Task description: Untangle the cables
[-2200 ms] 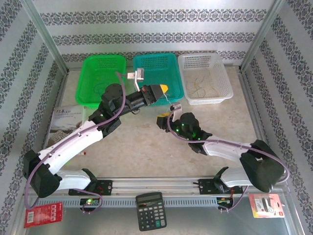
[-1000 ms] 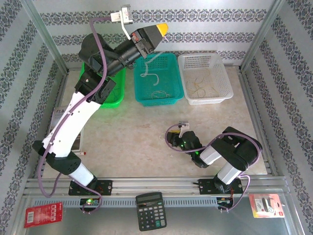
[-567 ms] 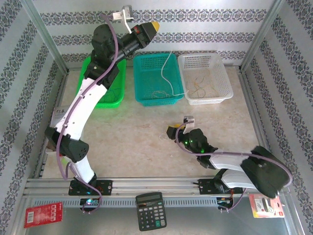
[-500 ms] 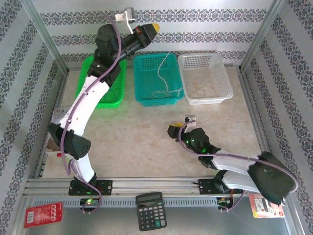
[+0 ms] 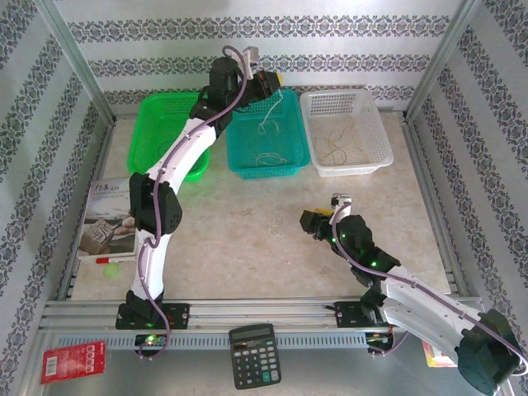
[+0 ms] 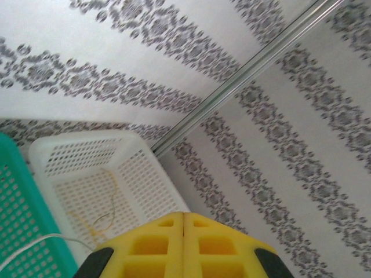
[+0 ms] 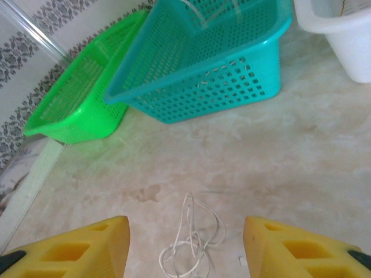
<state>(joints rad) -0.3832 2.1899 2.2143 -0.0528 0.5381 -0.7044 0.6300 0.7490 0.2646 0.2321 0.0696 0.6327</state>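
With left hand (image 5: 275, 79) pinched shut, seemingly on a pale strand (image 5: 266, 122) over the far-edge teal basket (image 5: 268, 172), and right hand (image 5: 311, 223) spread wide above the mid-desk clump (image 7: 188, 246), risks scooping several strands together, tightening knots.

Far edge of the marbled beige stone-look surface (image 5: 231, 206), left to right, side by side:
- green perforated plastic basket (image 5: 165, 136)
- teal perforated plastic basket (image 5: 285, 136)
- white perforated plastic basket (image 5: 363, 124)

Contents:
- Pale thin wire strand (image 5: 266, 122) hangs from the left end effector (image 5: 274, 81) into the teal basket.
- Yellowish thin wire strands (image 5: 334, 150) lie in the white basket.

On the surface: a pale looped wire clump (image 7: 190, 246) lies before the teal basket, just left of the right end effector (image 5: 308, 223).
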